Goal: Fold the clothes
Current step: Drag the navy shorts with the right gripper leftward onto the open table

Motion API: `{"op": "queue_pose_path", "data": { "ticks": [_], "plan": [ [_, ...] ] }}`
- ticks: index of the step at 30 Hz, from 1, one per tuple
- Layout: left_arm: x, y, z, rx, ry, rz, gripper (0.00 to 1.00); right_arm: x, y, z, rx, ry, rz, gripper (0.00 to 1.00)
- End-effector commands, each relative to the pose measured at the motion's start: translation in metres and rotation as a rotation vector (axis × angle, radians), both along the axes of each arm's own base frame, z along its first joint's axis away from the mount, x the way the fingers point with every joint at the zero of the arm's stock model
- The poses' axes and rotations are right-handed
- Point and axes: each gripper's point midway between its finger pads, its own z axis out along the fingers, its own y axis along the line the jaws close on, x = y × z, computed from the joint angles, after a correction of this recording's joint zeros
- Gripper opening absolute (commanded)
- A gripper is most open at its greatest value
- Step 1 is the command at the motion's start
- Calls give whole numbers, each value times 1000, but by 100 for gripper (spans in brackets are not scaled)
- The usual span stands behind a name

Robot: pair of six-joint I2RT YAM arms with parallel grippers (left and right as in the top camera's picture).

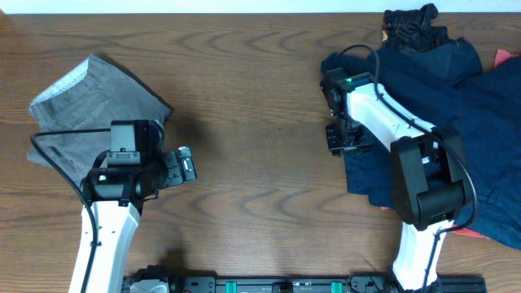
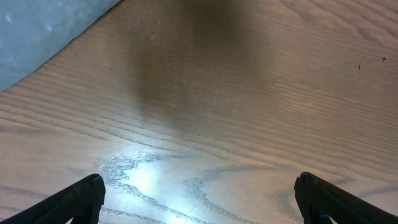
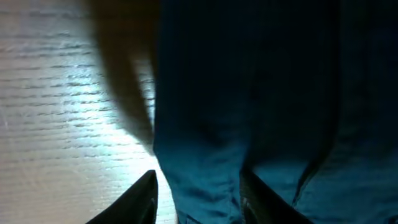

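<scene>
The dark navy blue shorts (image 1: 456, 98) lie spread and rumpled at the right of the table. My right gripper (image 1: 338, 138) is at their left edge. In the right wrist view its fingers (image 3: 199, 199) are drawn in on a fold of the navy fabric (image 3: 261, 93), with bare table to the left. The grey-olive shorts (image 1: 89, 106) lie folded at the far left, and a corner of them shows in the left wrist view (image 2: 37, 31). My left gripper (image 1: 186, 167) is just right of them, over bare wood, wide open and empty (image 2: 199, 202).
A black garment (image 1: 415, 24) lies bunched at the back edge above the navy shorts. Red fabric (image 1: 506, 59) shows at the right edge and under the navy shorts near the front (image 1: 468, 233). The wooden table (image 1: 260, 98) lies bare between the arms.
</scene>
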Motion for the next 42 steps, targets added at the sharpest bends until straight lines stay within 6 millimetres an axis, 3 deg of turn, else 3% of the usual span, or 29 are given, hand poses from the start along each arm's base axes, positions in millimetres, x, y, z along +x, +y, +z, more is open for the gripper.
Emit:
{"op": "queue_pose_path", "data": {
  "ticks": [1, 3, 5, 10, 12, 13, 14, 16, 19, 21, 23, 27, 29, 31, 35, 42],
  "plan": [
    [4, 1, 5, -2, -11, 4, 98, -2, -2, -2, -31, -3, -28, 33],
    [4, 1, 5, -2, -11, 4, 98, -2, -3, -2, -32, -2, -29, 33],
    [4, 1, 5, -2, -10, 4, 98, -2, -3, -2, -33, -1, -30, 39],
    [4, 1, 5, -2, -11, 4, 98, -8, -4, -11, -35, 7, -25, 35],
    [4, 1, 5, -2, -10, 4, 98, -13, -5, -15, -39, 20, -26, 24],
    [4, 1, 5, -2, -11, 4, 98, -15, -6, -16, -41, 23, -30, 9],
    [4, 1, 5, -2, -11, 4, 98, -16, -7, -15, -43, 30, -30, 1],
    [4, 1, 5, -2, -10, 4, 98, -17, -9, -10, -45, 35, -37, 1],
    [4, 1, 5, -2, -11, 4, 98, -7, -16, 17, -40, 9, -63, 1],
    [4, 1, 5, -2, -11, 4, 98, 11, -22, 50, -18, -64, -83, 1],
    [4, 1, 5, -2, -11, 4, 98, 35, -22, 96, 49, -172, -65, 1],
    [4, 1, 5, -2, -11, 4, 98, 72, 10, 206, 305, -440, 99, 1],
    [4, 1, 5, -2, -11, 4, 98, 73, 21, 255, 367, -557, 145, 1],
    [4, 1, 5, -2, -11, 4, 98, 65, 34, 283, 412, -607, 181, 1],
    [4, 1, 5, -2, -11, 4, 98, 41, 78, 292, 492, -588, 286, 1],
    [4, 0, 5, -2, -11, 3, 98, 17, 172, 259, 573, -473, 479, 1]
  ]
}}
